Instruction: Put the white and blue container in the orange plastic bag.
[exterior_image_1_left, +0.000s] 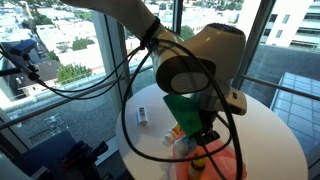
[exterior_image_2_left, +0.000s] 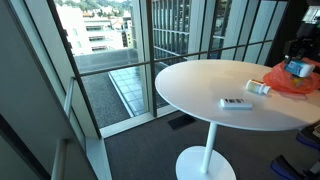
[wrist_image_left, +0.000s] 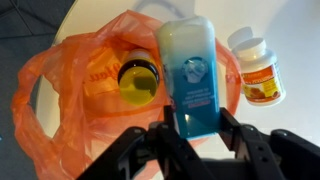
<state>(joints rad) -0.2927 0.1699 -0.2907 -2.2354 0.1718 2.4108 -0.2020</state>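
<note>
My gripper (wrist_image_left: 196, 122) is shut on the white and blue container (wrist_image_left: 195, 70), a teal-blue tube with a white cap, gripped at its lower end. It hangs over the open mouth of the crinkled orange plastic bag (wrist_image_left: 70, 95), which lies on the round white table (wrist_image_left: 290, 40). In both exterior views the container (exterior_image_1_left: 193, 150) (exterior_image_2_left: 298, 68) sits just above the bag (exterior_image_1_left: 228, 162) (exterior_image_2_left: 290, 85), with the gripper (exterior_image_1_left: 205, 133) over it. I cannot tell whether the container touches the bag.
A yellow-lidded jar (wrist_image_left: 139, 80) lies inside the bag. A small white bottle with an orange label (wrist_image_left: 258, 68) (exterior_image_2_left: 258, 88) lies beside the bag. A slim white item with a dark mark (exterior_image_2_left: 236, 102) (exterior_image_1_left: 143, 116) lies further out. Windows stand close behind the table.
</note>
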